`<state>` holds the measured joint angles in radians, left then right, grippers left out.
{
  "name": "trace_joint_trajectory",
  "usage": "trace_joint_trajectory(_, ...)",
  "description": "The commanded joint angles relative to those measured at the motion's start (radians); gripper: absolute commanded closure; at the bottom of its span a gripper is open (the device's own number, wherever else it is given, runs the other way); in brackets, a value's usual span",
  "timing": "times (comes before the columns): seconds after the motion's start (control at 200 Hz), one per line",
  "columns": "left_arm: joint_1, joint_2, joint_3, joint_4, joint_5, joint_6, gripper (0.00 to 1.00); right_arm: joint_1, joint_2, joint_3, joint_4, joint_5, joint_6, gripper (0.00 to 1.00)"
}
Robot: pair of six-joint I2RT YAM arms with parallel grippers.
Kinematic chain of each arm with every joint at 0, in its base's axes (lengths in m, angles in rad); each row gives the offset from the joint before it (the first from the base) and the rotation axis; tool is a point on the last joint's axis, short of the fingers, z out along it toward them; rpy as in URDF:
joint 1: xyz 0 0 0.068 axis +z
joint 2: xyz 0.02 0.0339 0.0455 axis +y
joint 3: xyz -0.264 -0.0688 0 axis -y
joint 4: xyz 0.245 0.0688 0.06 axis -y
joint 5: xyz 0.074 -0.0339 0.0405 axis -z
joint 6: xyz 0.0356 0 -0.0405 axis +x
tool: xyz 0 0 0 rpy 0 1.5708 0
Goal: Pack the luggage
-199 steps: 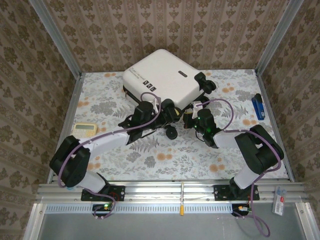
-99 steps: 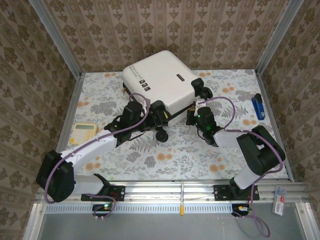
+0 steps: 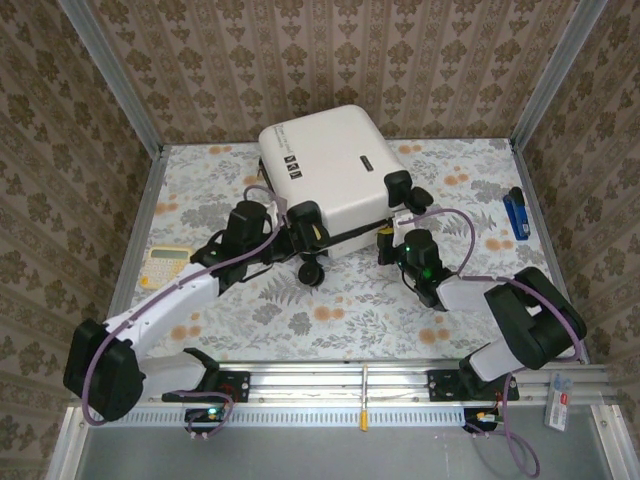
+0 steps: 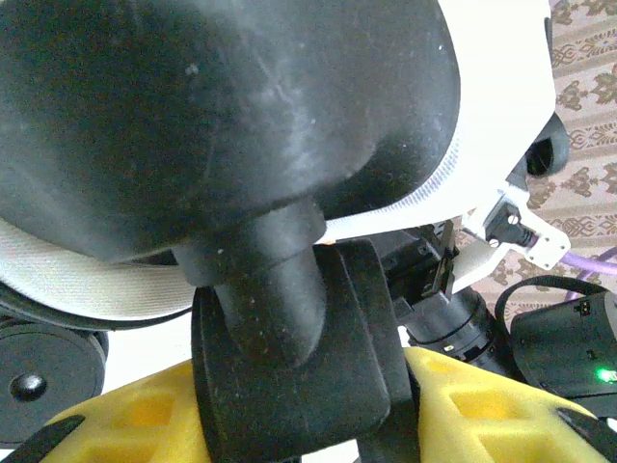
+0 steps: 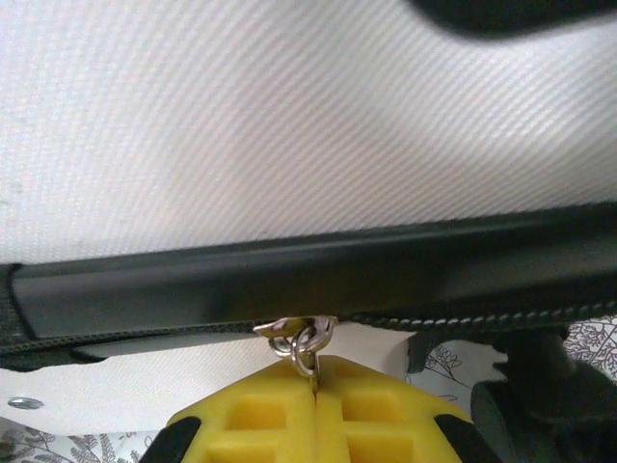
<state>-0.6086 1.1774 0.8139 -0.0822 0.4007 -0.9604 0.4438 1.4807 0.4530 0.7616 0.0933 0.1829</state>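
The luggage (image 3: 335, 160) is a cream-white hard-shell case, lying closed and tilted at the back middle of the table. Its dark seam (image 5: 289, 280) runs across the right wrist view. My left gripper (image 3: 303, 228) is at the case's near-left corner. In the left wrist view its yellow pads (image 4: 482, 405) are shut on a black wheel mount (image 4: 289, 357). My right gripper (image 3: 390, 234) sits at the near-right edge. Its pads (image 5: 386, 415) are pressed together on the metal zipper pull (image 5: 307, 345) at the seam.
A cream calculator (image 3: 165, 262) lies at the left edge of the table. A blue stapler (image 3: 517, 213) lies at the right edge. Papered walls and metal posts close in the back and sides. One loose-hanging wheel (image 3: 312, 270) pokes out below the case.
The case's near end has swung left and the shell has turned. My left arm has moved left with the wheel mount. The right gripper has stayed on the zipper pull.
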Motion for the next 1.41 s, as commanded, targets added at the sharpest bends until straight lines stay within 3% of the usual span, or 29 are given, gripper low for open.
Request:
trace_joint_trajectory(0.0,0.041,-0.092,-0.004,0.052,-0.002,0.150,0.81,-0.040,-0.075,0.018,0.143,0.235,0.045,1.00)
trace_joint_trajectory(0.175,0.053,-0.114,-0.042,0.085,0.009,0.121,0.82,-0.039,-0.082,0.018,0.130,0.361,0.108,1.00)
trace_joint_trajectory(0.405,0.097,-0.141,-0.058,0.037,0.012,0.147,0.82,-0.041,-0.140,0.018,0.093,0.423,0.107,1.00)
trace_joint_trajectory(0.615,0.198,-0.131,-0.076,0.004,0.110,0.213,0.82,-0.041,-0.160,-0.011,0.130,0.373,0.070,1.00)
trace_joint_trajectory(0.85,0.304,-0.105,-0.091,-0.016,0.182,0.284,0.82,-0.041,-0.215,-0.062,0.176,0.191,0.009,1.00)
trace_joint_trajectory(1.045,0.371,-0.076,-0.092,0.019,0.308,0.345,0.78,-0.026,-0.250,-0.088,0.153,0.047,0.021,1.00)
trace_joint_trajectory(1.23,0.465,-0.024,-0.054,-0.008,0.353,0.415,0.78,0.022,-0.261,-0.094,0.129,0.011,0.021,1.00)
trace_joint_trajectory(1.4,0.555,0.026,-0.023,0.022,0.402,0.419,0.78,0.057,-0.260,-0.082,0.091,0.058,0.024,1.00)
